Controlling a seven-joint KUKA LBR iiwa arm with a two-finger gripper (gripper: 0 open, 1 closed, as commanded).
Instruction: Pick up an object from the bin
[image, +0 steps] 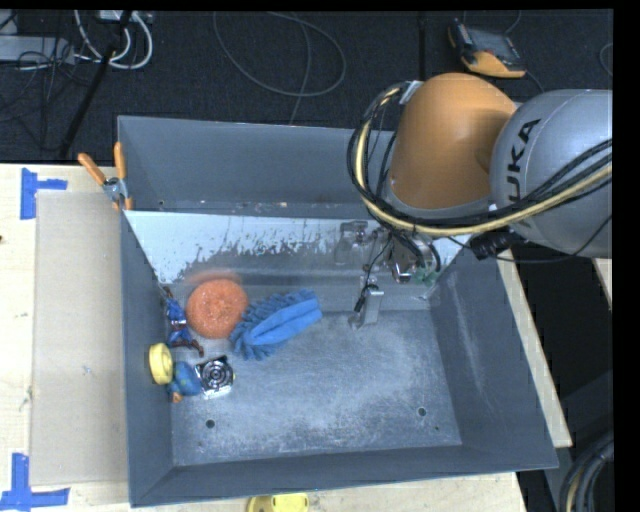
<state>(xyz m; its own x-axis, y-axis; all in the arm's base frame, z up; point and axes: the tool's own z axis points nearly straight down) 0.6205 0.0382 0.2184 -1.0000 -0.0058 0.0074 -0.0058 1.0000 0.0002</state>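
Overhead and slightly to one side, a camera looks into a grey metal bin (340, 405) with sloping walls. A silver robot arm with a rounded orange cover (445, 135) and looped black cables reaches in over the bin's right edge. Its tool (361, 306) hangs low near the far wall, a little right of the bin's middle, above bare grey floor. Whether the tool is apart or together cannot be told from this angle.

The nearest thing to the tool is a blue ribbed, brush-like soft object (278, 324), lying slantwise just to the tool's left and apart from it. Touching its left end is an orange round fuzzy ball (217, 307). Near the bin's left edge, toward the near-left corner, lies a small heap: a yellow ring-shaped piece (159, 363), a small blue toy (186, 377) and a shiny round silver metal part (216, 375).
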